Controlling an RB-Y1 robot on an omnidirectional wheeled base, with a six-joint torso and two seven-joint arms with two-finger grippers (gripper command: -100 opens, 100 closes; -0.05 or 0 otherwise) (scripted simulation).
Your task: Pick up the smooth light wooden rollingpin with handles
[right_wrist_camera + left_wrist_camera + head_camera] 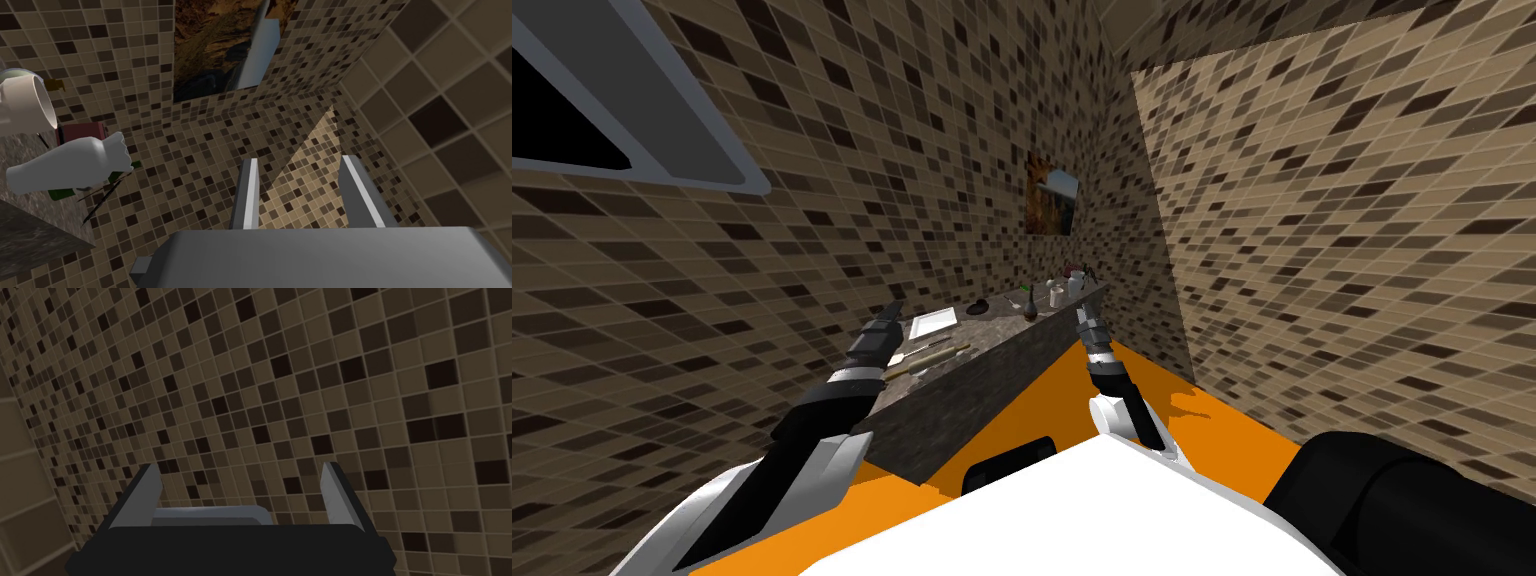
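The light wooden rolling pin point(930, 361) lies on the near part of a dark stone counter point(982, 375), just right of my left gripper point(893, 310). The left gripper hovers over the counter's left edge by the tiled wall; in the left wrist view its fingers point(145, 495) stand wide apart with nothing between them. My right gripper point(1084, 318) hangs at the counter's front edge, further along from the rolling pin. It is open and empty too, as its fingers point(248, 192) show in the right wrist view.
A white tray point(933, 322) lies just beyond the rolling pin, then a black bowl point(977, 308), a dark bottle point(1030, 311) and white cups point(1057, 294). Close to the right gripper stand a white vase point(65, 165) and a white cup point(25, 107). Tiled walls close in.
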